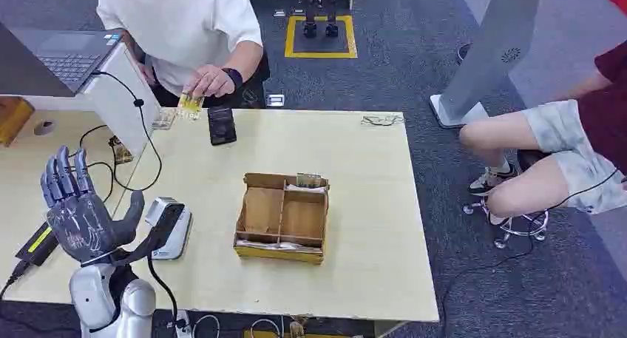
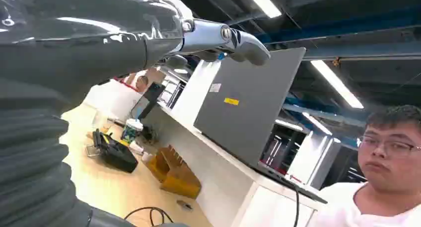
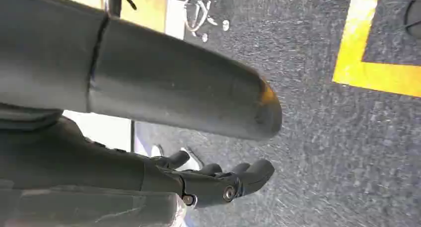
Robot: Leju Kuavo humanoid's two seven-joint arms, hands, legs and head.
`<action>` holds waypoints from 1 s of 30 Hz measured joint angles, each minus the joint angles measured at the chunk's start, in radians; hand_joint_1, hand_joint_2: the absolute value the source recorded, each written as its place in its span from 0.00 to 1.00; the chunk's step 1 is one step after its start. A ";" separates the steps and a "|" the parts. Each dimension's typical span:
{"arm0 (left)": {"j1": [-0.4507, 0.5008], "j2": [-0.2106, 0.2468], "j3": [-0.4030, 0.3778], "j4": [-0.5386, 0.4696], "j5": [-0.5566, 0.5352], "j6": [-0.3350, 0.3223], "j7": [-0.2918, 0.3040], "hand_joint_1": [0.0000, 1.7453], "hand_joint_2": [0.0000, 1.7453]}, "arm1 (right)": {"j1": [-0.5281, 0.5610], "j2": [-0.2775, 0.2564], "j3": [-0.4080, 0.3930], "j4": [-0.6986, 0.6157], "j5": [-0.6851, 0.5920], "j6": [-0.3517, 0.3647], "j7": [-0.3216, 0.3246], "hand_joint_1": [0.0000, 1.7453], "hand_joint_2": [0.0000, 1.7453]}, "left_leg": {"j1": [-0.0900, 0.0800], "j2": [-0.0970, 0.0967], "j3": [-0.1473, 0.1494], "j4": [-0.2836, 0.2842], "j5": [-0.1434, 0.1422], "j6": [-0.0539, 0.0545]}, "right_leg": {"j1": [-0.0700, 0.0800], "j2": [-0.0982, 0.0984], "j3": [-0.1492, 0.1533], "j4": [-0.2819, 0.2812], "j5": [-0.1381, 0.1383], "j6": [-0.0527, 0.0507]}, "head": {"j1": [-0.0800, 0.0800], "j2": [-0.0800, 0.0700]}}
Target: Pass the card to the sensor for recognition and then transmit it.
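While my left hand (image 1: 81, 216) is hovering empty with fingers spread beside the card reader (image 1: 169, 227) and my right hand (image 3: 218, 180) is hanging open over the floor, I am judging nothing done: a person is holding the card (image 1: 190, 103).

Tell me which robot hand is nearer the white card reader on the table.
Left. The left robot hand is raised right beside the card reader; the right robot hand hangs over the grey floor, away from the table.
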State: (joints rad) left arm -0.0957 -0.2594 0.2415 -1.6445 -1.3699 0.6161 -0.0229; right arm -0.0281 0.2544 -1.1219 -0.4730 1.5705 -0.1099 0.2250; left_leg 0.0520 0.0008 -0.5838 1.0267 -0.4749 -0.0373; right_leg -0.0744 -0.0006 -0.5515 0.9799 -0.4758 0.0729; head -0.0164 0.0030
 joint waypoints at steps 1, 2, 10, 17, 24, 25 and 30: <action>-0.001 0.000 0.000 0.000 0.000 0.000 0.000 0.00 1.00 | 0.000 -0.001 0.000 0.000 0.000 0.000 0.003 0.00 0.00 | 0.000 0.000 0.000 0.000 0.000 0.000 | 0.000 0.000 0.000 0.000 0.000 0.000 | 0.000 0.000; -0.001 0.000 -0.002 0.000 -0.001 0.000 0.000 0.00 1.00 | 0.000 -0.001 0.000 0.001 0.000 0.000 0.003 0.00 0.00 | 0.000 0.000 0.000 0.000 0.000 0.000 | 0.000 0.000 0.000 0.000 0.000 0.000 | 0.000 0.000; -0.002 0.000 -0.008 0.000 -0.009 0.001 0.002 0.00 1.00 | 0.001 -0.008 0.000 -0.002 0.000 -0.002 0.018 0.00 0.00 | 0.000 0.000 0.000 0.000 0.000 0.000 | 0.000 0.000 0.000 0.000 0.000 0.000 | 0.000 0.000; -0.022 0.000 -0.013 0.005 -0.020 -0.013 -0.003 0.00 1.00 | 0.001 -0.010 -0.020 -0.028 0.000 0.003 0.009 0.00 0.00 | 0.000 0.000 0.000 0.000 0.000 0.000 | 0.000 0.000 0.000 0.000 0.000 0.000 | 0.000 0.000; -0.124 0.003 -0.044 0.091 -0.149 0.006 0.021 0.00 1.00 | 0.002 -0.019 0.001 -0.031 0.000 -0.005 -0.010 0.00 0.00 | 0.000 0.000 0.000 0.000 0.001 0.000 | 0.000 0.000 0.000 0.000 0.001 0.000 | 0.000 0.000; -0.137 0.004 -0.051 0.106 -0.150 0.009 0.022 0.00 1.00 | 0.002 -0.021 0.005 -0.031 0.000 -0.006 -0.009 0.00 0.00 | 0.000 0.000 0.000 0.000 0.001 0.000 | 0.000 0.000 0.000 0.000 0.001 0.000 | 0.000 0.000; -0.179 0.005 -0.079 0.159 -0.151 0.024 0.023 0.00 1.00 | 0.004 -0.026 0.026 -0.031 0.000 -0.009 -0.008 0.00 0.00 | 0.000 0.000 0.000 0.000 0.001 0.000 | 0.000 0.000 0.000 0.000 0.001 0.000 | 0.000 0.000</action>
State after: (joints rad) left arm -0.2747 -0.2544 0.1621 -1.4854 -1.5209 0.6401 0.0004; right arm -0.0242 0.2285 -1.0960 -0.5039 1.5709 -0.1186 0.2174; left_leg 0.0520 0.0009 -0.5836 1.0269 -0.4739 -0.0375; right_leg -0.0744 -0.0002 -0.5515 0.9798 -0.4745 0.0730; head -0.0164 0.0030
